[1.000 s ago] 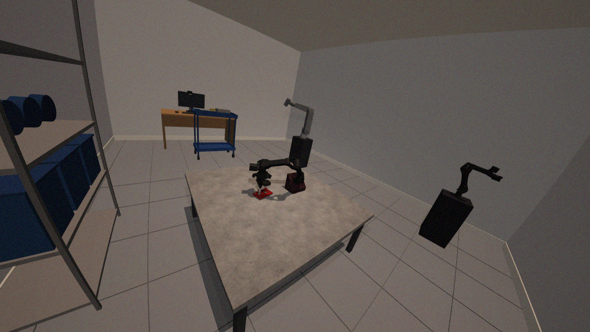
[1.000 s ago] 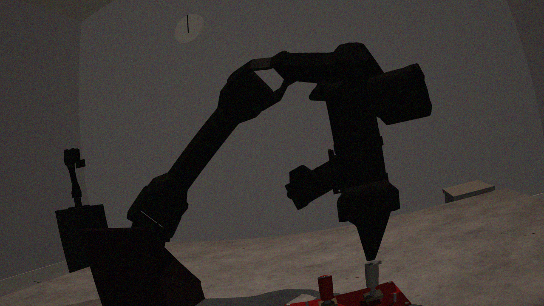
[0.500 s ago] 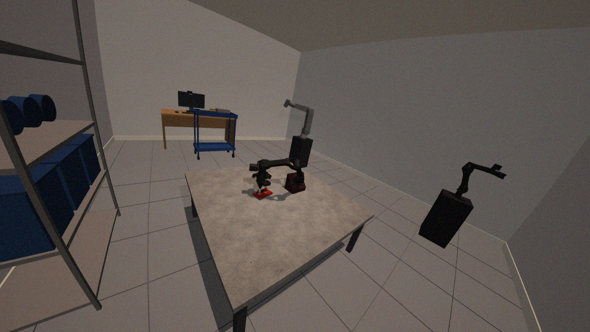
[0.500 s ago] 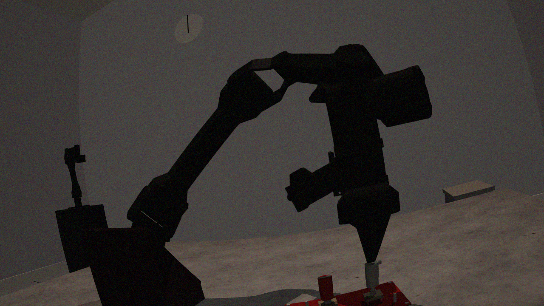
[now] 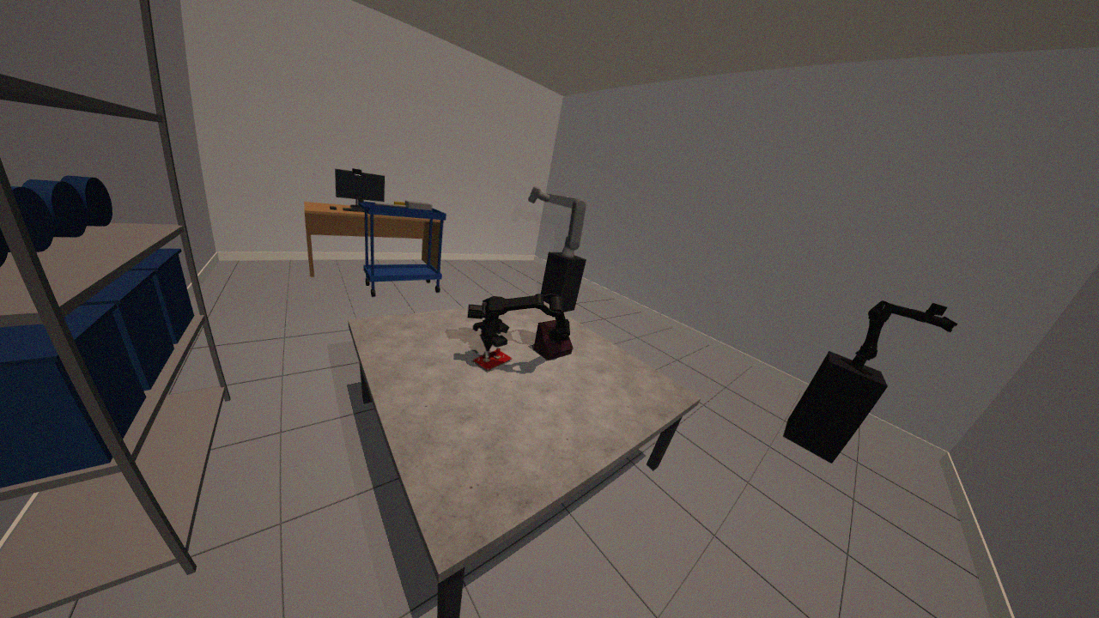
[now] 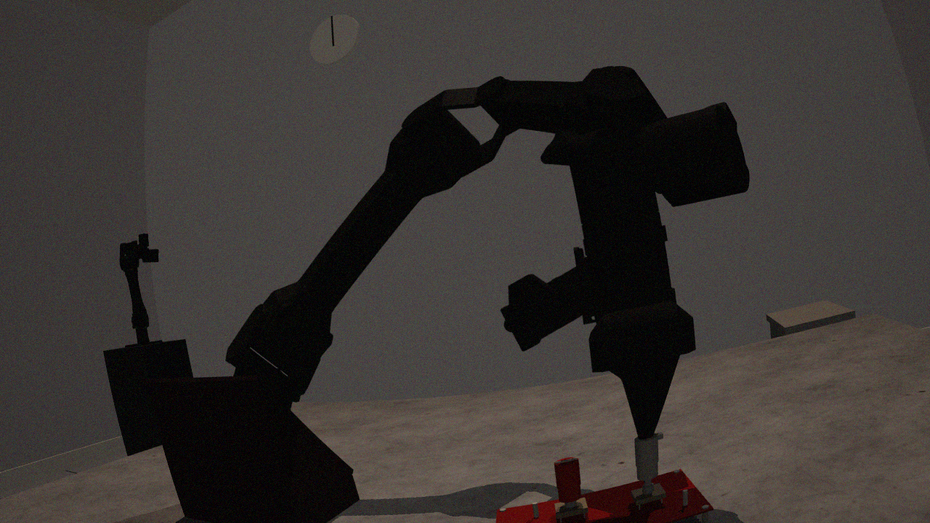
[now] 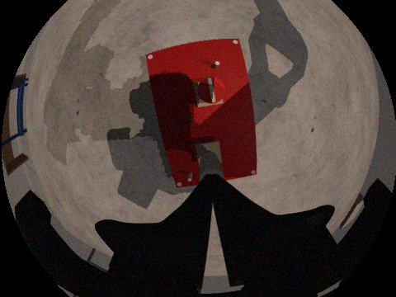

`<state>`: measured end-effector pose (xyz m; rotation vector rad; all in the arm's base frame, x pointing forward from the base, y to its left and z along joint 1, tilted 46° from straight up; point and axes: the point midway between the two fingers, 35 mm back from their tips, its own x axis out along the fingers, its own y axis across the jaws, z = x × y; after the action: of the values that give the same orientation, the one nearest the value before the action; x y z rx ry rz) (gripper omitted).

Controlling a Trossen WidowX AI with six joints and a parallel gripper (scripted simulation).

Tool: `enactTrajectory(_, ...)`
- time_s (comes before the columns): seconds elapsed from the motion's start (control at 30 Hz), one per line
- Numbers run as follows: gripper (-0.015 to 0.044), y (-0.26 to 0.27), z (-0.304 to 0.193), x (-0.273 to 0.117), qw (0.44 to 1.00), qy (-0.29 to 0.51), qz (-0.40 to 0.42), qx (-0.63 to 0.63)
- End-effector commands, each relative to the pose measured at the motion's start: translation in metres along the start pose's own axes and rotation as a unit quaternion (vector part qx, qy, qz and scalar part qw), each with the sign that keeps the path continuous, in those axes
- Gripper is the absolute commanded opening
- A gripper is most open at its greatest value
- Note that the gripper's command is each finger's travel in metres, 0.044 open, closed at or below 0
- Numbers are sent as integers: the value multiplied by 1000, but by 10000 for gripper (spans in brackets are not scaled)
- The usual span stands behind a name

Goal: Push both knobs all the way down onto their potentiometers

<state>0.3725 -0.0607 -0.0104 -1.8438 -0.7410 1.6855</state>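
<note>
The board [image 5: 492, 360] [image 6: 604, 499] [image 7: 241, 136] is a red rectangle with pale dots at its corners, on the worktop [image 5: 530, 430] [image 6: 780, 403] [image 7: 313, 165], near the dark red base [image 5: 547, 349] [image 6: 260, 448] of the arm [image 5: 522, 304] [image 6: 364, 240]. In the wrist view its long axis runs up and down the picture, the top end leaning a little to the left; shadow darkens much of its face.

Two knobs stand upright on it, in a row along that long axis. The red knob [image 6: 567, 479] [image 7: 205, 91] is a plain cylinder with a pale line across its top. The grey knob [image 6: 646, 458] [image 7: 211, 164] is a cylinder with a small tab sticking out sideways at its top; in the exterior view the tab points right. Below the grey knob a short stretch of shaft shows above its potentiometer [image 6: 648, 497] [image 7: 216, 148], so it is not fully down. The red knob's potentiometer [image 6: 572, 508] [image 7: 209, 103] is pale and squarish; whether that knob is seated, I cannot tell.

The gripper [image 5: 486, 352] [image 6: 644, 434] [image 7: 211, 180] is shut with nothing held, pointing down, its tips at the top of the grey knob, apparently touching it.

Beyond the worktop stand a blue cart [image 5: 403, 272] and a desk [image 5: 334, 223].
</note>
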Motion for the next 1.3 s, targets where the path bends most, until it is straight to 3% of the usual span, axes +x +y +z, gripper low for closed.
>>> enactTrajectory(0.0, 0, 0, 0, 0, 1000, 1, -2, 3)
enactTrajectory(1.27, 0, 0, 0, 5, 1000, 1, -2, 3)
